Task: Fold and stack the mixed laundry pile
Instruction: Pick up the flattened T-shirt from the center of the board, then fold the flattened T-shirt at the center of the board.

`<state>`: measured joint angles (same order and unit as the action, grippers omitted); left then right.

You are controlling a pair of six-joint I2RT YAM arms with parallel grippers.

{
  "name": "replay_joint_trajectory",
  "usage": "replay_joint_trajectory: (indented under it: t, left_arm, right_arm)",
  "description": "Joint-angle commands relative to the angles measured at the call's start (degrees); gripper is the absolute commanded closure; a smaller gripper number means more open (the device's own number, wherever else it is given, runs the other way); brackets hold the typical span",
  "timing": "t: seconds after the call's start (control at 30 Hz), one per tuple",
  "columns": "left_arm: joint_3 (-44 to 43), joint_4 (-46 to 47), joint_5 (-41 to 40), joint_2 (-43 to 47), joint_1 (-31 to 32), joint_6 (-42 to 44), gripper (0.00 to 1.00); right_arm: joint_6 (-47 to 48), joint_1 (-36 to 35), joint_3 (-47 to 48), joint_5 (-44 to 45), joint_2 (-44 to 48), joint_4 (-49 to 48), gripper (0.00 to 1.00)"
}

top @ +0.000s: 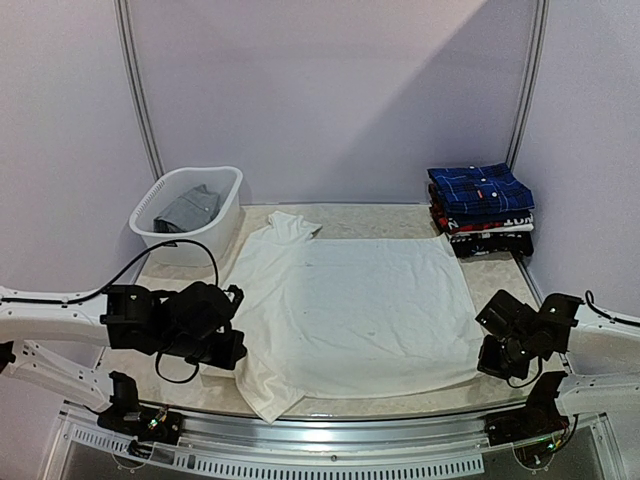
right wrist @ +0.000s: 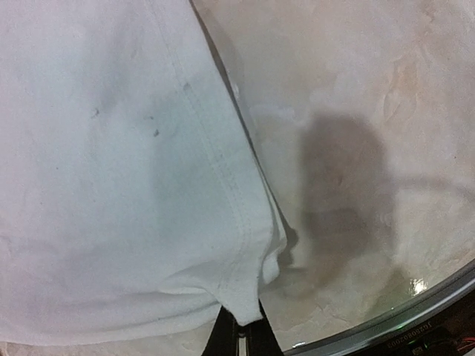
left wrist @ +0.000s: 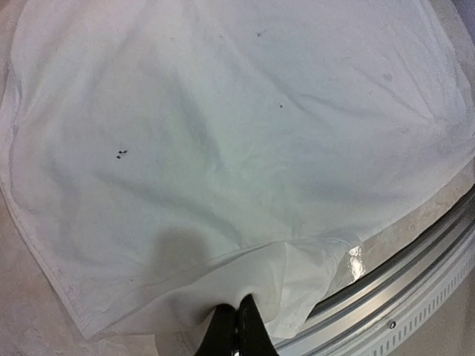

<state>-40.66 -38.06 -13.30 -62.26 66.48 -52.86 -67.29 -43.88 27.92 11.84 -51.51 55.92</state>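
White plastic stood at the far left: the basket (top: 225,225), with a grey garment (top: 188,208) lying inside it, not yet folded. Nearer, the left tool (left wrist: 239,320) was clenched on a small fold of the shirt (top: 350,310) at its near-left corner, close to the rail (left wrist: 415,297). The white shirt lay spread flat across the middle of the surface (top: 495,272), with one far-left part bunched and turned over near the basket. At the near-right corner, the right tool (right wrist: 241,330) was clenched on the hemmed edge, only a sliver of cloth showing between its tips. At the far right sat a stack (top: 485,225) of folded garments, topped by a plaid shirt (top: 480,187).

Judging from this, the fold of the shirt was about to begin, with both near corners gripped. The right tool's bite looked thin, so the hem could slip free once lifted, dropping that side and skewing the fold. If the two tools rose or travelled unevenly, the cloth would twist and crease instead of folding straight. The near-left corner lay close to the rail, where loose cloth might drag or catch. The bunched far part, left unsmoothed, would be trapped inside the fold as a lump.
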Motion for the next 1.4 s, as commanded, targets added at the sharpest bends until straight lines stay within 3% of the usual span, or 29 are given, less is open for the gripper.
replay_joint_trajectory:
  t: [0.0,0.37,0.6,0.83,1.07,1.37]
  left_arm:
    - [-2.78,0.88,-4.42,-1.91,-0.91,3.11,1.00]
    - [-8.88,-2.11,-10.57,-6.21,-1.22,6.11,1.00]
    - [-12.22,-6.36,-11.68,-4.98,-1.26,6.92,1.00]
    - [-13.64,-8.98,-13.80,-1.47,-1.56,7.56,1.00]
    - [-14.86,-9.07,-16.54,-2.43,-3.08,8.62,1.00]
    - [-15.98,-7.01,-17.53,-5.19,-9.01,11.56,1.00]
  right_arm:
    - [-2.94,-0.27,2.29,6.54,-0.64,-1.13,1.00]
    - [-9.33,-0.29,3.19,11.71,-5.67,-7.28,1.00]
    - [-7.13,-0.29,5.57,7.60,-9.52,-8.43,1.00]
    - [-4.63,-0.25,7.99,5.88,-6.29,-6.21,1.00]
    - [-4.32,-0.32,9.97,10.04,-5.88,-5.30,1.00]
    - [-6.14,-0.08,13.52,17.95,-12.75,-5.22,1.00]
